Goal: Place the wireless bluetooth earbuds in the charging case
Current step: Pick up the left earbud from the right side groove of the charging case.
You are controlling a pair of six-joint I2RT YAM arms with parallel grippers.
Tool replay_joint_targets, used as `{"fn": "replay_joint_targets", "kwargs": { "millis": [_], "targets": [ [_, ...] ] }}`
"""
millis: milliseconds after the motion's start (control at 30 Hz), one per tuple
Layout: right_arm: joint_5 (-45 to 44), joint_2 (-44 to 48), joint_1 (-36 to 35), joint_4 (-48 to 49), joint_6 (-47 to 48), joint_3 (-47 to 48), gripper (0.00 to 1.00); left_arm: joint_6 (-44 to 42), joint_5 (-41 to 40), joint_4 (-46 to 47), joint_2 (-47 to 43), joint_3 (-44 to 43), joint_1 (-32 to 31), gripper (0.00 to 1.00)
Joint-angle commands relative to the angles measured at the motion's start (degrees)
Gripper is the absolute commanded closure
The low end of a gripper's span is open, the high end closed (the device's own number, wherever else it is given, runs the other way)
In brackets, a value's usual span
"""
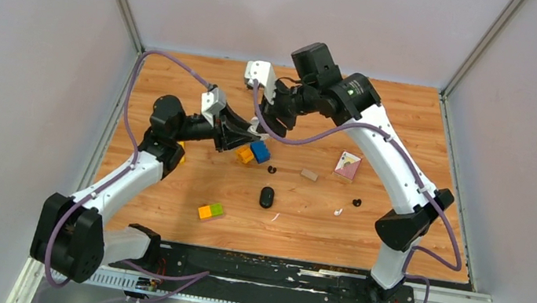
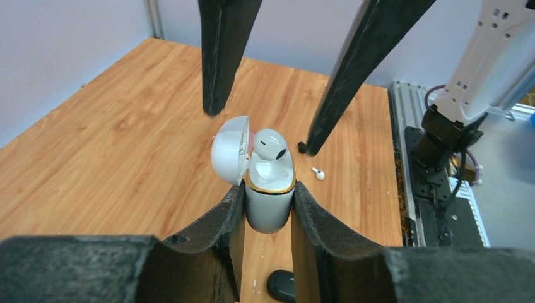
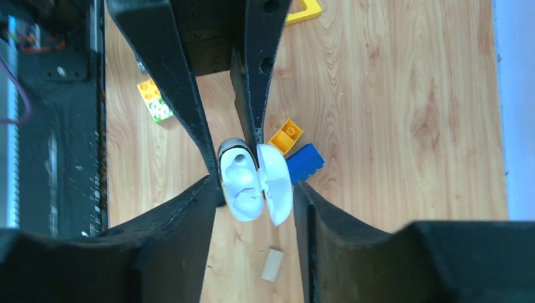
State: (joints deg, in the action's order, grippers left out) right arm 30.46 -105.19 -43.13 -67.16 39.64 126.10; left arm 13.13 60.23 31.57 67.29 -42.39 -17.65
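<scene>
The left gripper [image 2: 268, 192] is clamping the white charging case [image 2: 270, 211] by its sides, holding it above the far middle of the table with the lid [image 2: 228, 150] swung open. One white earbud [image 2: 270, 144] is sitting in a well, its head poking above the rim. The right gripper [image 3: 255, 182] is hovering at the case with its jaws apart, one on each side (touching or not, I cannot tell). Beneath them a blue block [image 1: 260, 151] and an orange block [image 1: 246, 155] are crowding the table. Nearer and rightward are lying a black earbud [image 1: 271, 169], a black charging case [image 1: 267, 196], a second white earbud [image 1: 338, 211], another black earbud [image 1: 356, 202], a wooden block [image 1: 309, 175] and a small pink box [image 1: 347, 166].
</scene>
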Motion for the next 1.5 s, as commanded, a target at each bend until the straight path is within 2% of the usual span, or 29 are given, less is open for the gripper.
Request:
{"fn": "replay_joint_targets", "kwargs": {
  "millis": [0,100,267,367,500,700,1067,1267,1467],
  "targets": [
    [-1.7,3.4,2.7,4.6,-15.9,4.1,0.48,3.2,-6.9,8.3,0.3,2.4,0.0,1.00],
    [-1.6,4.6,5.9,6.2,-25.3,2.7,0.48,4.5,-10.0,10.6,1.0,3.2,0.0,1.00],
    [2.2,4.4,7.2,4.7,-30.4,-1.2,0.66,5.2,-11.6,12.4,2.6,3.1,-0.3,1.00],
    [4.4,3.2,7.2,4.6,-32.6,-2.4,0.71,4.9,-12.0,12.8,2.8,3.1,-0.6,1.00],
    [4.4,1.5,7.2,4.6,-34.4,-2.8,0.71,5.0,-12.8,12.9,2.6,3.4,-0.8,1.00],
    [3.8,-0.1,7.2,5.3,-36.7,-2.1,0.58,4.7,-13.2,12.7,2.0,3.8,-1.1,1.00],
    [-0.4,-3.3,6.8,6.9,-39.3,-0.1,0.58,3.6,-14.8,11.8,2.4,3.3,-1.5,1.00],
    [-4.5,-4.5,5.9,7.5,-39.3,1.3,0.61,2.9,-15.7,11.5,2.9,2.8,-2.2,1.00],
    [-4.7,-4.7,5.8,7.8,-40.8,2.0,0.64,1.5,-17.1,10.6,3.2,2.8,-2.6,1.00]
  ]
}}
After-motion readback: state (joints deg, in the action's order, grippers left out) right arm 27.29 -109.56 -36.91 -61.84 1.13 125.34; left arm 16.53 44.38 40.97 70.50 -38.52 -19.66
